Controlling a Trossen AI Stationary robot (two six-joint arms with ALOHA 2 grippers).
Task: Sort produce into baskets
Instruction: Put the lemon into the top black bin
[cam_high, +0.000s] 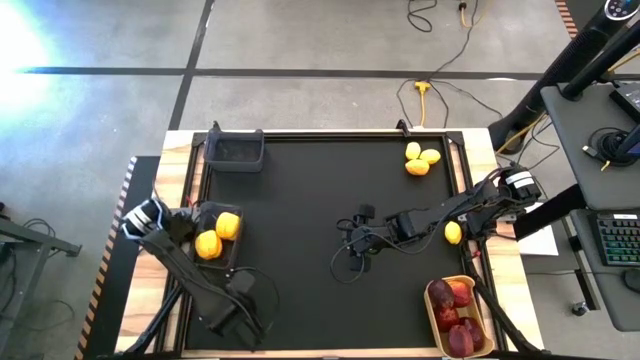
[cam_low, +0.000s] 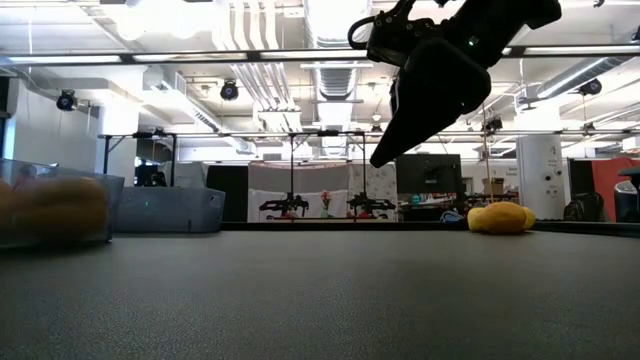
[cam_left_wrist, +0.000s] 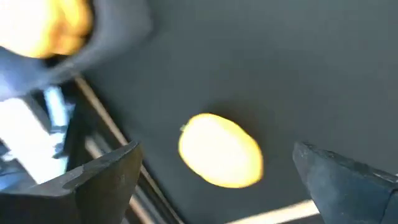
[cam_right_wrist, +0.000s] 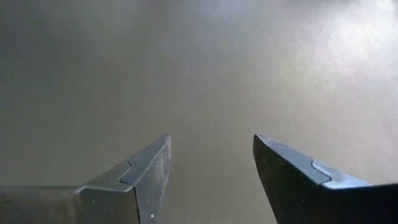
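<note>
My left gripper (cam_high: 193, 228) is open over the mat in front of the left dark bin (cam_high: 200, 262), which holds two yellow pieces (cam_high: 228, 225). In the left wrist view its fingers (cam_left_wrist: 214, 155) stand on either side of a yellow lemon (cam_left_wrist: 221, 150) that lies on a dark surface, apart from both. My right gripper (cam_high: 352, 245) is open and empty, held above bare mat at mid-table (cam_right_wrist: 211, 140); it also shows in the low view (cam_low: 385, 155). Another lemon (cam_high: 453, 232) lies on the mat beside the right arm. Three yellow pieces (cam_high: 420, 158) lie at the far right. Dark red fruits (cam_high: 450, 310) lie in the tan tray (cam_high: 432, 330).
A second dark bin (cam_high: 235, 150) stands at the far left corner of the mat, with nothing visible in it. The mat (cam_high: 300, 200) is bare between the arms. A wooden frame (cam_high: 470, 150) borders the mat. A desk with a keyboard (cam_high: 620, 240) stands off the right side.
</note>
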